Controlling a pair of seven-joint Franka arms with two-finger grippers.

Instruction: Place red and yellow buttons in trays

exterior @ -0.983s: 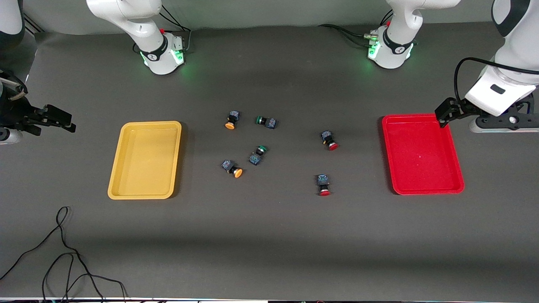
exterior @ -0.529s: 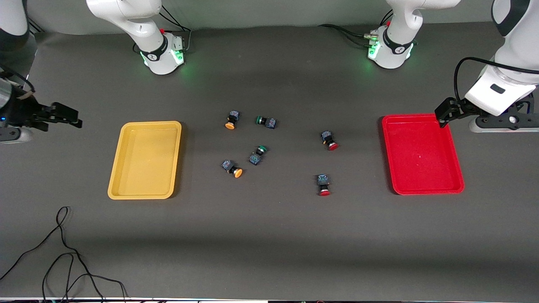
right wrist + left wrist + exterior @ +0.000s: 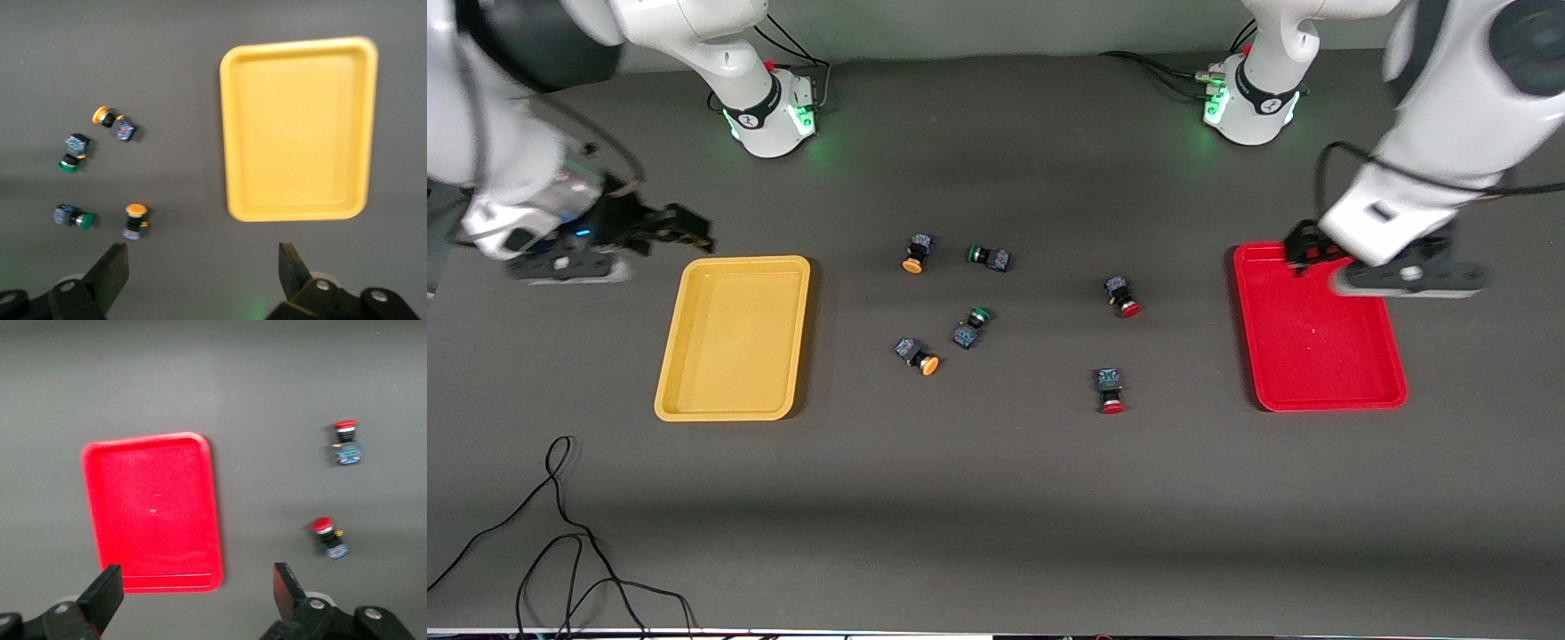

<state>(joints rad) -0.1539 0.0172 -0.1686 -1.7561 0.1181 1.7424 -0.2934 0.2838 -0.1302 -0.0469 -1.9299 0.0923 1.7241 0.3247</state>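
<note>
i just swung both arms in. my left claw (image 3: 193,600) hangs wide over the red tray (image 3: 1352,391), my right claw (image 3: 203,280) wide by the yellow tray (image 3: 694,404). red and yellow buttons (image 3: 1129,309) wait on the tabletop (image 3: 996,516) between the trays.

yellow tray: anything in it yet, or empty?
Empty. The yellow tray shows only bare floor in the front and right wrist views; both yellow buttons lie on the table.

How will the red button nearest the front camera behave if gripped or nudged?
The red button lies on its side, with a round cap and a blocky body, so a nudge will probably pivot it rather than roll it away. It looks rigid and likely light. A grip across the square body seems safest.
</note>
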